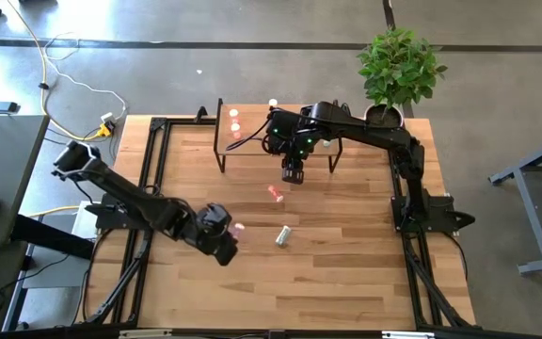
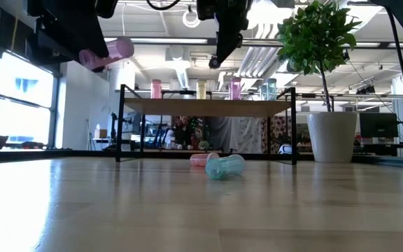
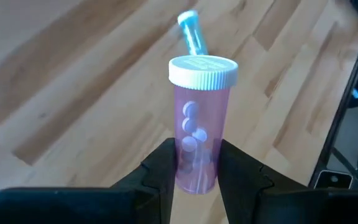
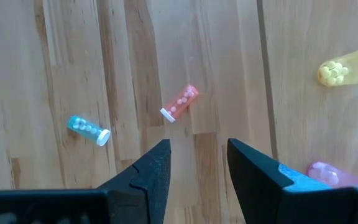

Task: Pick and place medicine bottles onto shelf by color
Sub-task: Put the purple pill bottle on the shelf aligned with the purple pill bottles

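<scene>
Clamped between the left gripper's (image 3: 196, 171) dark fingers, a pink translucent pill bottle with white cap (image 3: 199, 124) hangs above the table. Next it must travel to the wooden shelf (image 1: 252, 141), beside the pink ones. Right gripper (image 4: 197, 163) hovers empty, fingers apart, above a red-orange bottle (image 4: 179, 103).

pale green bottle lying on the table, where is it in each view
High: pale green bottle lies mid-table, beside the left gripper.
Low: centre, on its side before the shelf.
Left wrist: beyond the held pink bottle, at.
Right wrist: at.
Shared landmark: the red-orange bottle lying nearby.
</scene>
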`<move>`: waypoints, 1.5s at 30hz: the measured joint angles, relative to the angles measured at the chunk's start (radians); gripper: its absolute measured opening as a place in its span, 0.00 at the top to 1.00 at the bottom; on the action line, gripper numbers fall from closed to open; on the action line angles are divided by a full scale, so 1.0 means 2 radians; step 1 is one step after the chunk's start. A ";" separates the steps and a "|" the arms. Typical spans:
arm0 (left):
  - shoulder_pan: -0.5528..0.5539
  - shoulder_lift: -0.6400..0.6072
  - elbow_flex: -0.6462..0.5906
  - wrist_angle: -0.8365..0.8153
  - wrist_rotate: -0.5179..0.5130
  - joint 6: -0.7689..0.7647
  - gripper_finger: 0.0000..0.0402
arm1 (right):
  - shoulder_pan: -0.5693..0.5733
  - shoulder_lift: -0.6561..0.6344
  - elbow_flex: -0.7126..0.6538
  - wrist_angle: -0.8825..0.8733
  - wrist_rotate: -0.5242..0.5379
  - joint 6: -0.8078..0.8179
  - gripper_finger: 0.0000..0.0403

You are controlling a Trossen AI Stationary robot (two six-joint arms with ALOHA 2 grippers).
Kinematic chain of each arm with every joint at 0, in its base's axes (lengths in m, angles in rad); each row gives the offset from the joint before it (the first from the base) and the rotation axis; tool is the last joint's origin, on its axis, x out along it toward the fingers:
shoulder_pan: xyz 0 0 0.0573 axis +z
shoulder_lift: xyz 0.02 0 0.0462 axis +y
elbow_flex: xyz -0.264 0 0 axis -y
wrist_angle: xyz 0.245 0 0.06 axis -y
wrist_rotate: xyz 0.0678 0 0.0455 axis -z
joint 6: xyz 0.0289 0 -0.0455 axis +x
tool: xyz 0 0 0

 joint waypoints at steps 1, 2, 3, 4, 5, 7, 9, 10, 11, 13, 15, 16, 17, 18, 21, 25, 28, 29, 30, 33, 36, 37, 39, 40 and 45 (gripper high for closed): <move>0.003 -0.008 -0.006 0.001 -0.001 0.003 0.78 | 0.000 0.000 0.000 0.000 0.000 0.000 0.63; 0.007 -0.017 -0.012 0.004 -0.002 0.008 0.78 | 0.000 0.000 0.000 0.000 0.000 0.001 0.63; 0.011 -0.028 -0.020 0.003 -0.003 0.013 0.78 | 0.000 0.000 0.000 0.001 0.000 0.002 0.63; 0.015 -0.038 -0.026 0.003 -0.005 0.018 0.78 | 0.000 0.000 0.000 0.002 0.000 0.003 0.63; 0.019 -0.046 -0.032 0.008 -0.007 0.023 0.78 | 0.000 0.000 0.000 0.004 0.000 0.004 0.63; 0.028 -0.062 -0.044 0.011 -0.008 0.036 0.78 | 0.000 0.000 0.000 0.007 -0.001 0.004 0.63; 0.037 -0.076 -0.051 0.014 -0.009 0.053 0.78 | 0.000 0.000 0.000 0.011 -0.012 0.006 0.63; 0.041 -0.083 -0.056 0.020 -0.009 0.062 0.78 | 0.000 0.000 0.000 0.013 -0.019 0.011 0.63; 0.046 -0.091 -0.061 0.021 -0.009 0.072 0.78 | 0.000 0.000 0.000 0.016 -0.027 0.014 0.63; 0.057 -0.105 -0.073 0.034 -0.009 0.092 0.78 | 0.000 0.000 0.000 0.022 -0.047 0.019 0.63; 0.069 -0.118 -0.081 0.042 -0.008 0.112 0.78 | 0.000 0.000 0.000 0.029 -0.067 0.027 0.63; 0.074 -0.124 -0.083 0.041 -0.007 0.120 0.78 | 0.000 0.000 0.000 0.034 -0.078 0.029 0.63; 0.080 -0.130 -0.084 0.042 -0.004 0.130 0.78 | 0.000 0.000 0.000 0.038 -0.088 0.032 0.63; 0.087 -0.135 -0.084 0.042 0.000 0.143 0.78 | 0.000 0.000 0.000 0.043 -0.099 0.037 0.63; 0.107 -0.150 -0.084 0.061 0.011 0.186 0.78 | 0.000 0.000 0.000 0.067 -0.128 0.049 0.63; 0.141 -0.168 -0.084 0.078 0.041 0.238 0.78 | 0.000 0.000 0.000 0.108 -0.165 0.080 0.63; 0.167 -0.177 -0.084 0.080 0.069 0.269 0.78 | 0.000 0.000 0.000 0.139 -0.184 0.098 0.63; 0.176 -0.180 -0.084 0.082 0.078 0.279 0.78 | 0.000 0.000 0.000 0.148 -0.191 0.103 0.63; 0.184 -0.182 -0.084 0.081 0.088 0.287 0.78 | 0.000 0.000 0.000 0.156 -0.198 0.106 0.63; 0.206 -0.184 -0.084 0.087 0.116 0.312 0.78 | 0.000 0.000 0.000 0.175 -0.216 0.109 0.63; 0.226 -0.184 -0.084 0.101 0.142 0.336 0.78 | 0.000 0.000 0.000 0.191 -0.232 0.109 0.63; 0.233 -0.184 -0.084 0.105 0.152 0.343 0.78 | 0.001 0.000 0.000 0.196 -0.233 0.109 0.63; 0.246 -0.184 -0.084 0.115 0.172 0.357 0.78 | 0.002 0.000 0.000 0.205 -0.233 0.109 0.63; 0.252 -0.184 -0.084 0.122 0.182 0.363 0.78 | 0.002 0.000 0.000 0.209 -0.234 0.107 0.63; 0.284 -0.184 -0.084 0.147 0.212 0.393 0.78 | 0.002 0.000 0.000 0.230 -0.234 0.096 0.63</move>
